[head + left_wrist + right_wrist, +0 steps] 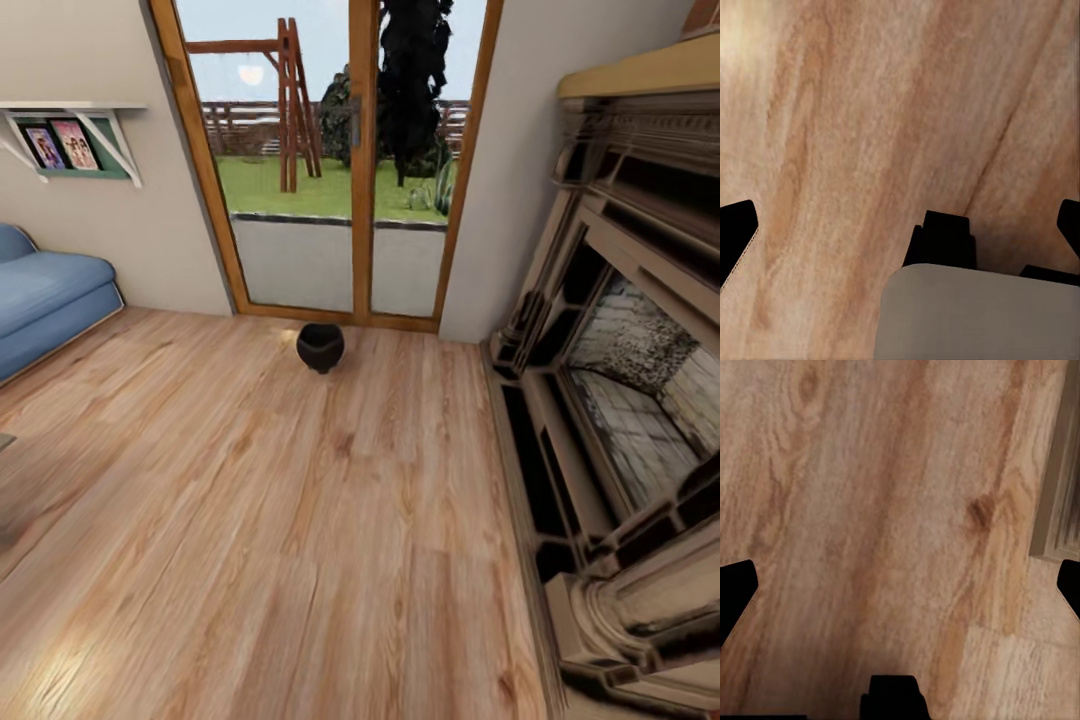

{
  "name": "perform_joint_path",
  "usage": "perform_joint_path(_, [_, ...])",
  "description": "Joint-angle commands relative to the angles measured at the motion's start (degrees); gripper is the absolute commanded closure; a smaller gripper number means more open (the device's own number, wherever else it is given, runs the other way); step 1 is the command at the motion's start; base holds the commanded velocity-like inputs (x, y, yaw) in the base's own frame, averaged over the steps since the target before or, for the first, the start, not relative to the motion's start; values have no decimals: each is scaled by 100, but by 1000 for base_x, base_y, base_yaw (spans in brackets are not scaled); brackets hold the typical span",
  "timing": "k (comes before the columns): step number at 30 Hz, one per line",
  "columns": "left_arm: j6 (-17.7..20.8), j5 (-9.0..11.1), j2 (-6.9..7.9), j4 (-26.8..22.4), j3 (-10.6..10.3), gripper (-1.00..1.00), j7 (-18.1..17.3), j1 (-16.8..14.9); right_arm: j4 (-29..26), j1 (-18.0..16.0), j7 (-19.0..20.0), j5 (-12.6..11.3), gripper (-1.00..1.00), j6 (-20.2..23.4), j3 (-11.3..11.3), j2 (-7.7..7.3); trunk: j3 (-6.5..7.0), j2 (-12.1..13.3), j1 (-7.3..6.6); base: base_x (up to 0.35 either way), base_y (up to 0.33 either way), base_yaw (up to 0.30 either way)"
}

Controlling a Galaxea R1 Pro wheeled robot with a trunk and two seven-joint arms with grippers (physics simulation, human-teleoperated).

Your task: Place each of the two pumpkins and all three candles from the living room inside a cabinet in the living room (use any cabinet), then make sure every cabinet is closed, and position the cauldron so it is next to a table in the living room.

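Observation:
The cauldron point(320, 347), a small round black pot, stands on the wooden floor just in front of the glass patio door, ahead of me and well out of reach. In the left wrist view my left gripper point(902, 229) hangs over bare floorboards, its dark fingertips point(736, 232) wide apart with nothing between them. In the right wrist view my right gripper point(900, 589) is likewise open above the floor, its fingertips point(735, 592) at the picture's edges.
An ornate carved fireplace point(620, 400) lines the right side; its base edge point(1061, 472) lies close to my right gripper. A blue sofa point(45, 295) stands at the left under a wall shelf point(75, 140). Wooden floor point(280, 520) stretches between them. A grey part of my own body point(975, 315) lies under the left gripper.

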Motion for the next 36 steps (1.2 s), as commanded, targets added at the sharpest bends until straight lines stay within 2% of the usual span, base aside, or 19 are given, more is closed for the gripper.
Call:
perform_joint_path(1, [1, 0, 1, 0, 0, -100, 0, 0, 0, 0, 0, 0, -100, -1, 0, 0, 0, 0, 0, 329, 0, -22])
perform_joint_path(15, [-5, 0, 3, 0, 0, -100, 0, 0, -3, 0, 0, 6, -100, 11, 0, -43, 0, 0, 0, 329, 0, -3])
perform_joint_path(30, [-5, 0, 2, 0, 0, -100, 0, 0, -9, 0, -8, 0, -100, -1, 0, -3, 0, 0, 0, 329, 0, 1])
perform_joint_path(36, [-2, 0, 3, 0, 0, -100, 0, 0, -9, 0, -16, 0, -100, -2, 0, 0, -23, 0, 0, 329, 0, 143])
